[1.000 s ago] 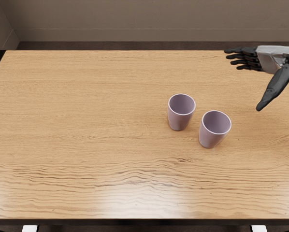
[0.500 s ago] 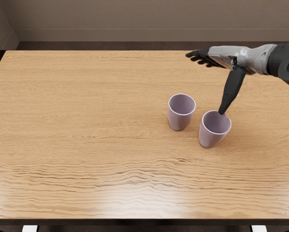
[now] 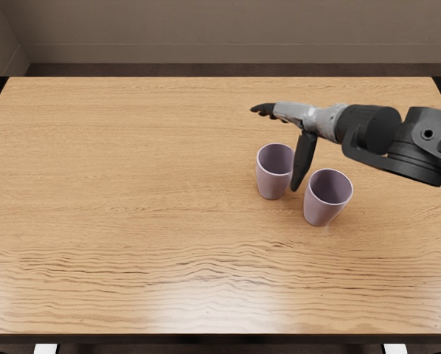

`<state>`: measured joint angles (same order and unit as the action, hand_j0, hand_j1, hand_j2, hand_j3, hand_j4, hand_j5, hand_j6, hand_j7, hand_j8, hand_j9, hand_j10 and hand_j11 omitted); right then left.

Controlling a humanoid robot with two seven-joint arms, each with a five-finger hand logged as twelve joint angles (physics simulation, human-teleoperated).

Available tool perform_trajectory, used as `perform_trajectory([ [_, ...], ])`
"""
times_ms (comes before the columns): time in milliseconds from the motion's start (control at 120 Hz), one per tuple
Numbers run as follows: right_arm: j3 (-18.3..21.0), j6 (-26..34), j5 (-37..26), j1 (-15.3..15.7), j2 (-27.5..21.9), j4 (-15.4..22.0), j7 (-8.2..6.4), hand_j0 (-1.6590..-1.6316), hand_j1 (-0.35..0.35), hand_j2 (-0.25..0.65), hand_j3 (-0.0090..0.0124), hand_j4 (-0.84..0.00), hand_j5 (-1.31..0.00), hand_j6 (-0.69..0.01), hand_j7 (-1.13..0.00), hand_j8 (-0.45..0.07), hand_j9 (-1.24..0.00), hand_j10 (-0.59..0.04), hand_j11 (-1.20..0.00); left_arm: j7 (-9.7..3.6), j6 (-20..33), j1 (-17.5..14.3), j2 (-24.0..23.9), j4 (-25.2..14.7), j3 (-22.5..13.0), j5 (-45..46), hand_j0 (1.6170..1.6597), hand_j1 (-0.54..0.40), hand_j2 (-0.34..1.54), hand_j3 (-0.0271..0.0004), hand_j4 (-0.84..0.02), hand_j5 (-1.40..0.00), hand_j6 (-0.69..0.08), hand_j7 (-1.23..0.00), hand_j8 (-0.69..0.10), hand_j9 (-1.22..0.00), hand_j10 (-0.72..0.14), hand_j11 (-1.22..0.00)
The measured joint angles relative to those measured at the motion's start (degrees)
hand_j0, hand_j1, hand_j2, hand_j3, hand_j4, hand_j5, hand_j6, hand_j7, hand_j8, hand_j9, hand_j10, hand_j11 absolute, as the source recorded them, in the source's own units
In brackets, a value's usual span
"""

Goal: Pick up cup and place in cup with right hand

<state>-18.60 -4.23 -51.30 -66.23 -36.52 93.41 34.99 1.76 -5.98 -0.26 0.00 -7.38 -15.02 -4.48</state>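
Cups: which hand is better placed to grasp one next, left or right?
Right, I'd judge. The open right hand shows beside the left cup, its thumb pointing into the space between it and the right cup. The left hand is out of view.

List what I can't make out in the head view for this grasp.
All in the head view:
- Right hand's palm: faces away.
- Farther cup's right rim: behind the thumb.
- Whether they touch: overlap hides it.
- Right arm's upper part: cut off by right edge.
- Left hand: out of frame.
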Motion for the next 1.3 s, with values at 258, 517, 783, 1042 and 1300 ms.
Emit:
perform_trajectory([
  [258, 1.65, 2.52, -2.32, 1.34, 2.47, -1.58, 0.01, -1.6581, -0.305, -0.006, 0.0000, -0.040, -0.05, -0.041, -0.05, -0.040, -0.05, -0.039, -0.05, 0.00, 0.00, 0.00, 0.00, 0.00, 0.00, 0.00, 1.6581, 0.349, 0.00, 0.0000, 0.000, 0.00, 0.000, 0.00, 0.000, 0.00, 0.000, 0.00],
  [517, 4.65, 7.54, -3.00, 1.99, 2.50, -1.01, 0.01, -1.6581, -0.262, -0.013, 0.0000, -0.076, -0.10, -0.077, -0.10, -0.076, -0.10, -0.075, -0.10, 0.00, 0.00, 0.00, 0.00, 0.00, 0.00, 0.00, 1.6581, 0.349, 0.00, 0.0000, 0.000, 0.00, 0.000, 0.00, 0.000, 0.00, 0.000, 0.00],
  [783, 7.02, 11.08, -3.08, 1.95, 2.96, -0.89, 0.01, -1.6581, -0.146, -0.032, 0.0000, -0.172, -0.22, -0.174, -0.22, -0.173, -0.22, -0.172, -0.22, 0.00, 0.00, 0.00, 0.00, 0.00, 0.00, 0.00, 1.6581, 0.349, 0.00, 0.0000, 0.000, 0.00, 0.000, 0.00, 0.000, 0.00, 0.000, 0.00],
  [1042, 7.37, 11.88, -3.15, 2.39, 3.40, -1.20, 0.01, -1.6581, -0.034, -0.051, 0.0000, -0.266, -0.34, -0.267, -0.34, -0.266, -0.34, -0.265, -0.34, 0.00, 0.00, 0.00, 0.00, 0.00, 0.00, 0.00, 1.6581, 0.349, 0.00, 0.0000, 0.000, 0.00, 0.000, 0.00, 0.000, 0.00, 0.000, 0.00],
  [1300, 7.37, 12.71, -3.40, 3.04, 3.40, -1.28, 0.01, -1.6574, 0.067, -0.060, -0.0004, -0.374, -0.44, -0.347, -0.46, -0.314, -0.45, -0.368, -0.45, 0.00, 0.00, 0.00, 0.00, 0.00, 0.00, 0.00, 1.6581, 0.349, 0.00, -0.0001, 0.000, 0.00, 0.000, 0.00, 0.000, 0.00, 0.000, 0.00],
])
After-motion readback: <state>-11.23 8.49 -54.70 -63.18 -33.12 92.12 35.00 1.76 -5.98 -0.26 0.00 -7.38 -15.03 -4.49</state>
